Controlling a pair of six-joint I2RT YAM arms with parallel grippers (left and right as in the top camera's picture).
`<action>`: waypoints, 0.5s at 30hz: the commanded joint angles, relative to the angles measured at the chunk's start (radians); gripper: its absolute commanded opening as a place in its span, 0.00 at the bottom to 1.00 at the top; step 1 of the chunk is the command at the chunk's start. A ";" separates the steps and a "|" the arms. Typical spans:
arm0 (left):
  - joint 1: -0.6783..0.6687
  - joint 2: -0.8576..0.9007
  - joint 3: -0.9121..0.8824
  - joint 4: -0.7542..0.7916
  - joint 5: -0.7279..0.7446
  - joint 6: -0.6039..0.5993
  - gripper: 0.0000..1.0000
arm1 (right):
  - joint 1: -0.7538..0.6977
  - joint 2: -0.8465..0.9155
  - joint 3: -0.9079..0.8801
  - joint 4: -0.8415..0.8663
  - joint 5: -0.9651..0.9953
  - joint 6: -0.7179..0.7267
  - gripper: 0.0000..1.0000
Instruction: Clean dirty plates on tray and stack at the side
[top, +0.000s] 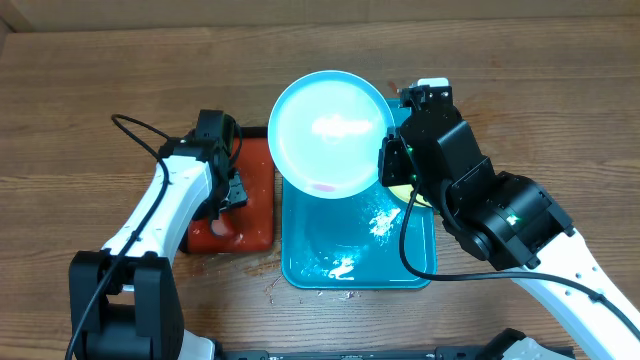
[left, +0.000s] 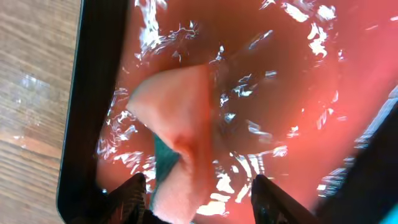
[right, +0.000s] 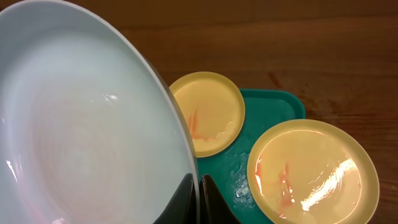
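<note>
Bright overhead light; glare on the raised plate (top: 329, 134), left wrist view blurred.

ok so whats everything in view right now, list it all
pale plate: one, whitish, held up over the blue tray
yellow plates: two, yellow with red smears, on the blue tray
blue tray: one, turquoise, table centre
red tray: one, red inside, black rim, left of the blue tray
sponge: one, peach and green, in the red tray
table: one, brown wood
left end effector: open, over the sponge
right end effector: shut on the pale plate's rim
</note>
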 joint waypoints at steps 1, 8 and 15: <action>-0.008 -0.012 0.106 -0.050 0.094 0.021 0.55 | -0.003 -0.011 0.016 -0.015 0.002 0.008 0.04; -0.007 -0.063 0.238 -0.168 0.132 0.083 0.58 | -0.003 -0.020 0.016 -0.012 0.050 0.019 0.04; -0.007 -0.095 0.249 -0.237 0.103 0.087 0.58 | -0.061 -0.020 0.016 -0.100 0.145 0.214 0.04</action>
